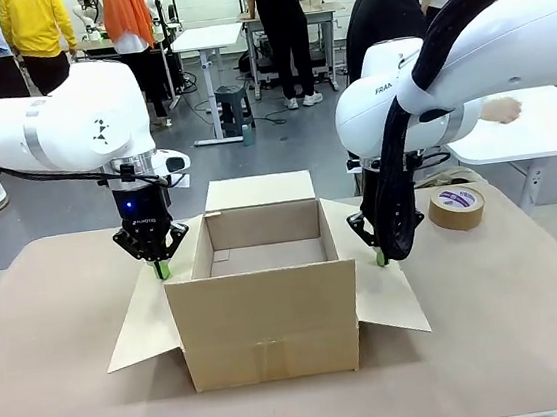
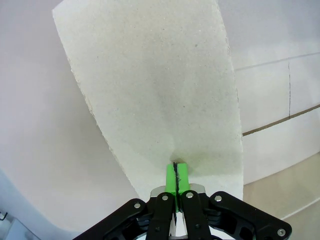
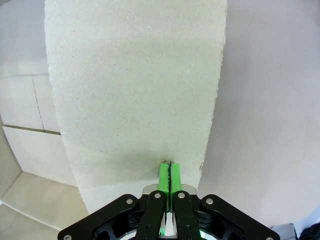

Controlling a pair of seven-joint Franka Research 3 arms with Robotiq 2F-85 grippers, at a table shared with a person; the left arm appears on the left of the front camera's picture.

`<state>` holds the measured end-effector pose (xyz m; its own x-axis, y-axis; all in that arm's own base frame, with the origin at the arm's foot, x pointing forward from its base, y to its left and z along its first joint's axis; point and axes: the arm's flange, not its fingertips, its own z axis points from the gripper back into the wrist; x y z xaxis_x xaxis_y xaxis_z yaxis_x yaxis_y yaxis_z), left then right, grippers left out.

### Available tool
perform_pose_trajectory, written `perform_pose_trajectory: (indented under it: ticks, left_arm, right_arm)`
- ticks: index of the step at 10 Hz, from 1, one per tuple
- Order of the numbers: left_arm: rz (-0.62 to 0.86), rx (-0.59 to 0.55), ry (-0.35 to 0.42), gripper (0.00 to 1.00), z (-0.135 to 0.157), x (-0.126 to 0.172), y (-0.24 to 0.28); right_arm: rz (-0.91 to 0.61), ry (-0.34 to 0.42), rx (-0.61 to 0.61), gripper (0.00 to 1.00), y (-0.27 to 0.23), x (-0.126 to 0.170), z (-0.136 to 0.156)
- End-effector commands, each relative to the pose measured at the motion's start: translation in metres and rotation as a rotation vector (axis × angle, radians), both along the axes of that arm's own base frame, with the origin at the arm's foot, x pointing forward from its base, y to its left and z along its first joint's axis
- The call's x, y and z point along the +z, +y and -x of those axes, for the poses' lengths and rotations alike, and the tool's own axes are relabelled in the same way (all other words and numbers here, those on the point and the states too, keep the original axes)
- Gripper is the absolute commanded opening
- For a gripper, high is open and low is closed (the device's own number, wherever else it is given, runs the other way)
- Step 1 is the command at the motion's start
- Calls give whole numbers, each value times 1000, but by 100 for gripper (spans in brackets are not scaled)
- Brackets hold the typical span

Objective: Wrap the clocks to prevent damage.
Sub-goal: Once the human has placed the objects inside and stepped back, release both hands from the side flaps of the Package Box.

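Box: an open cardboard box stands in the middle of the table, top open; its inner floor and rear wall show from the front.
Rear flap: the rear flap stands up behind the opening.
Left flap: the left flap is splayed outward and slopes down to the table.
Right flap: the right flap is splayed outward the same way on the other side.
Left jaws: clenched with nothing between them; the green pads meet and their tips touch the upper face of the left flap, about midway between its fold and its outer edge.
Right jaws: clenched and grasping nothing; the right green pads press tip-first on the right flap.
Arms: the left arm and the right arm both point straight down, one on each side of the box.
Tape: a roll of brown tape lies flat on the table, beyond the right flap and apart from it.
Person: a person in black stands at the far side, one hand over a white table behind.
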<state>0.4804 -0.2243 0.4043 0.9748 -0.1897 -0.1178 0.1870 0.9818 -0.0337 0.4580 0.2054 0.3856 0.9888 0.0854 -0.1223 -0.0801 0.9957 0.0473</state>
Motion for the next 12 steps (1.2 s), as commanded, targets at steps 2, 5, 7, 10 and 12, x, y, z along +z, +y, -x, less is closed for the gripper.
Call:
perform_pose_trajectory:
  ticks: [2,5,7,10,12]
  left_arm:
    - [-3,-1,3,0,1,-1,0]
    - [-3,-1,3,0,1,-1,0]
    - [-3,-1,3,0,1,-1,0]
    - [-3,-1,3,0,1,-1,0]
    - [-3,-1,3,0,1,-1,0]
  right_arm:
    - [14,-3,-9,1,1,-1,1]
    - [14,-3,-9,1,1,-1,1]
    - [14,-3,-9,1,1,-1,1]
    - [14,-3,-9,1,1,-1,1]
    - [14,-3,-9,1,1,-1,1]
